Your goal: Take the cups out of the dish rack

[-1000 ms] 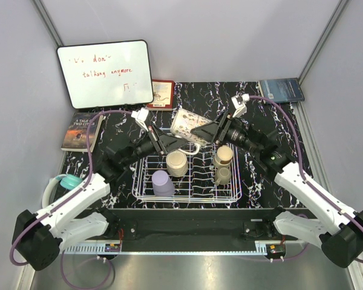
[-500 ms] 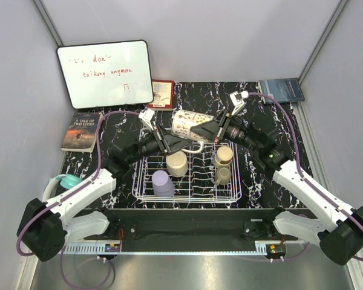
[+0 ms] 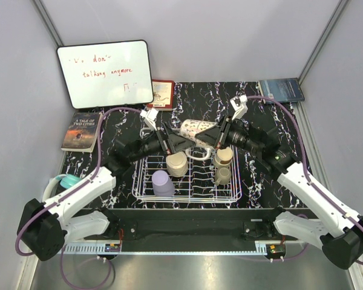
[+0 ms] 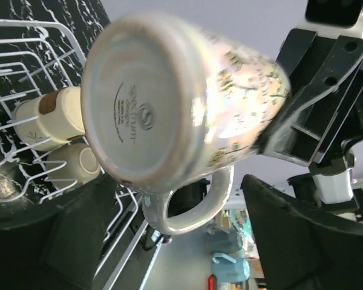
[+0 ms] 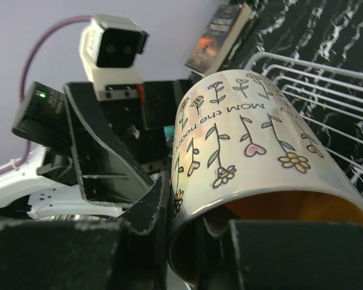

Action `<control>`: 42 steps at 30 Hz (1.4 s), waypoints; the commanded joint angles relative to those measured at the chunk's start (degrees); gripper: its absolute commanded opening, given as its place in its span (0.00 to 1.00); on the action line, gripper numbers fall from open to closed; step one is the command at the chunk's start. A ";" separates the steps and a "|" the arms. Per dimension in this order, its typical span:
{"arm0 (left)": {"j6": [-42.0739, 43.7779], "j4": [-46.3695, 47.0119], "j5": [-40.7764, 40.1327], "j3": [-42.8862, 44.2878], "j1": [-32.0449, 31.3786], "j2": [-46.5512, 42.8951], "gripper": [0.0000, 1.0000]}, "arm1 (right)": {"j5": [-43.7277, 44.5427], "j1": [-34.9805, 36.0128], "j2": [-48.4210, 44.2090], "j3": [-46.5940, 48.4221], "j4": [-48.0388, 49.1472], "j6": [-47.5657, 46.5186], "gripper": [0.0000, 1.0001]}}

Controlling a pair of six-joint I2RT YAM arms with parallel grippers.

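Observation:
A white mug with flower drawings [image 3: 196,128] hangs on its side above the back edge of the dish rack [image 3: 146,188]. My right gripper [image 3: 215,136] is shut on the mug's rim [image 5: 230,175], one finger inside and one outside. My left gripper [image 3: 176,141] stands open, its fingers [image 4: 302,241] apart on either side of the mug's handle [image 4: 190,208] and not touching it. In the rack stand a lavender cup [image 3: 163,182], a cream cup [image 3: 176,163], a tan cup [image 3: 223,156] and an olive-grey cup [image 3: 222,176].
A whiteboard [image 3: 104,74] leans on the back wall at the left. Books lie at the far left [image 3: 81,131], back middle [image 3: 163,93] and back right [image 3: 281,89]. A teal object [image 3: 65,180] sits off the table's left edge.
My right gripper closed on the mug's rim. Then my left gripper opened and let go of the handle. The mug moved a little to the right and lower.

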 commanded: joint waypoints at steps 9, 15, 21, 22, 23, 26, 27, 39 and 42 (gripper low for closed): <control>5.73 -16.12 -10.81 6.79 1.68 -2.47 0.99 | 9.91 -0.05 -7.61 6.59 -10.39 -7.36 0.00; 4.33 -32.81 -26.72 7.94 3.62 -5.90 0.99 | 32.40 -0.13 -2.87 16.77 -29.36 -13.43 0.00; 9.15 -58.44 -38.06 22.32 3.62 1.02 0.99 | 42.55 -8.45 8.11 26.80 -39.41 -12.83 0.00; 10.03 -62.09 -39.99 25.31 3.71 5.22 0.99 | 38.10 -15.01 10.82 27.42 -39.68 -10.64 0.00; 11.09 -65.17 -40.44 30.48 3.71 7.17 0.99 | 38.31 -16.47 12.50 28.99 -40.12 -10.18 0.00; 14.60 -71.87 -40.54 35.35 3.71 11.85 0.99 | 42.88 -19.63 19.79 33.39 -42.58 -10.27 0.00; 14.96 -72.49 -40.80 35.62 3.71 12.20 0.99 | 43.50 -20.78 21.73 34.62 -43.20 -9.92 0.00; 18.12 -72.49 -40.10 33.34 3.79 14.13 0.99 | 49.48 -31.85 50.20 60.90 -54.89 -4.12 0.00; 19.36 -72.58 -39.83 32.91 3.88 15.45 0.99 | 46.95 -36.32 54.86 64.86 -56.82 -2.54 0.00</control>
